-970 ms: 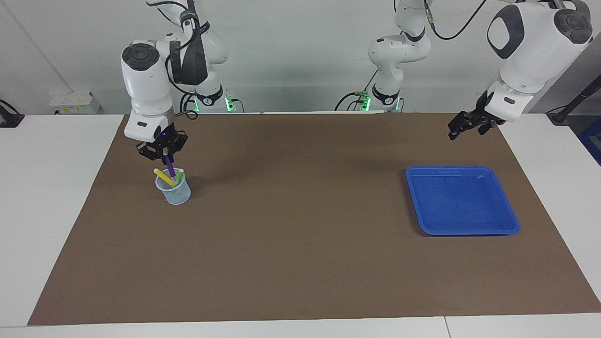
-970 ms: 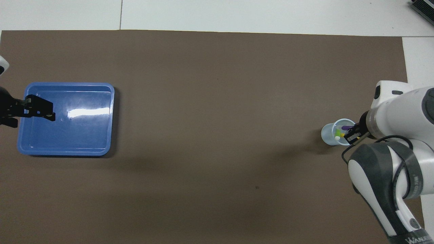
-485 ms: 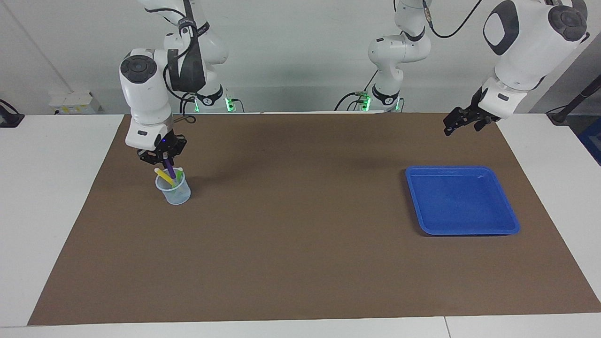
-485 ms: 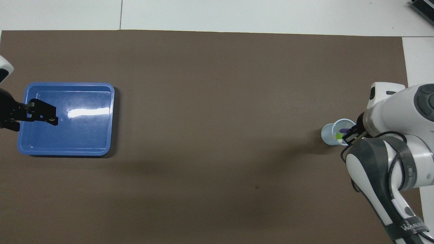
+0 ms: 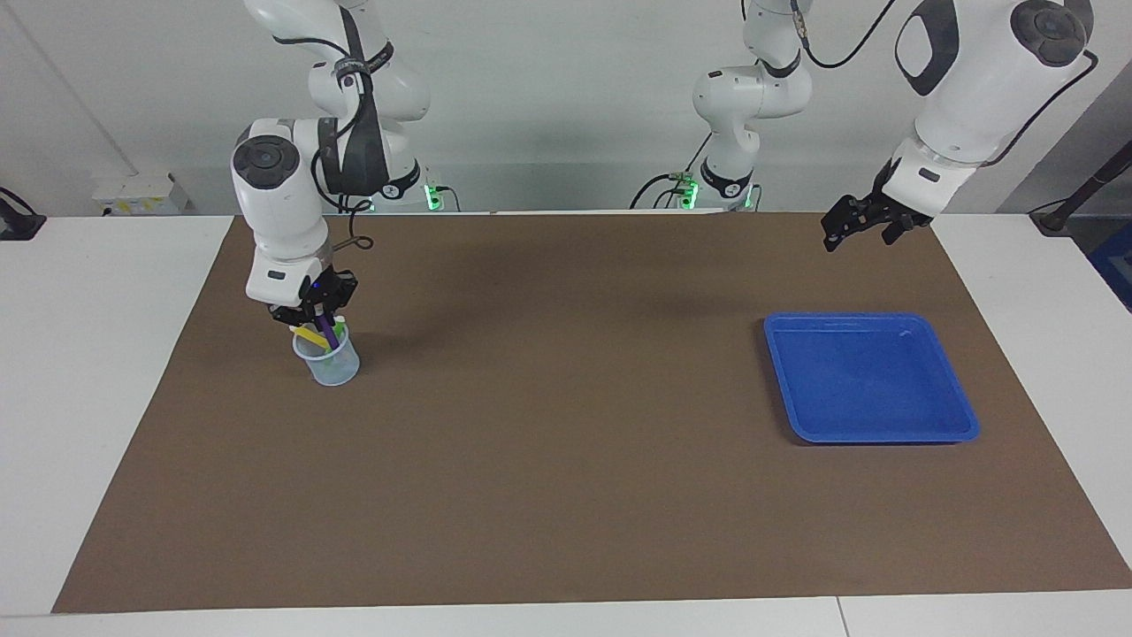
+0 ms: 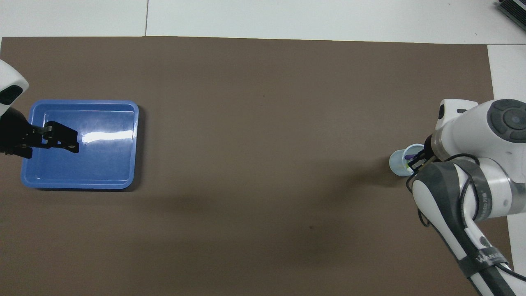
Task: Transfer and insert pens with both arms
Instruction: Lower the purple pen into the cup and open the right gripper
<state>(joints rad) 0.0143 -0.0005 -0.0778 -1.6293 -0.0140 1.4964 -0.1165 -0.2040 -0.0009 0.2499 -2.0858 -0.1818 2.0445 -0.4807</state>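
Last insertion step under way, judging by layout: right gripper (image 5: 320, 311) clamped on purple pen (image 5: 329, 331), just above rim of clear cup (image 5: 327, 363), pen's lower end already inside cup. Yellow pen (image 5: 308, 334) and green pen (image 5: 334, 345) also in cup, directly below and beside gripper, leaning against wall. Blue tray (image 5: 959, 416) holding nothing, so no pens left to fetch, apparently.

Left gripper (image 5: 853, 223) spread wide, holding nothing, up in air over blue tray, well apart from cup. Waiting, by the look of it.

Next move, as judgement: let go of purple pen so it drops fully into cup, then lift straight up. Needs care: gripper links sit close to tops of yellow and green pens and to cup rim; sideways pull could tip light cup or drag a pen out. Release only once pen tip is well down inside.

Views differ. Facing view: gripper height over cup, purple shaft running from gripper into cup, all three colours separable, left gripper raised. Overhead view: right gripper (image 6: 417, 161) covering most of cup mouth (image 6: 397, 163), only a purple sliver and a trace of yellow-green visible; height unreadable there. Overhead also puts left gripper (image 6: 61, 139) over tray (image 6: 82, 181) interior; facing view makes it seem behind tray, a product of the raised position. Overhead gives bench (image 6: 287, 16) edge and mat outline cleanly.
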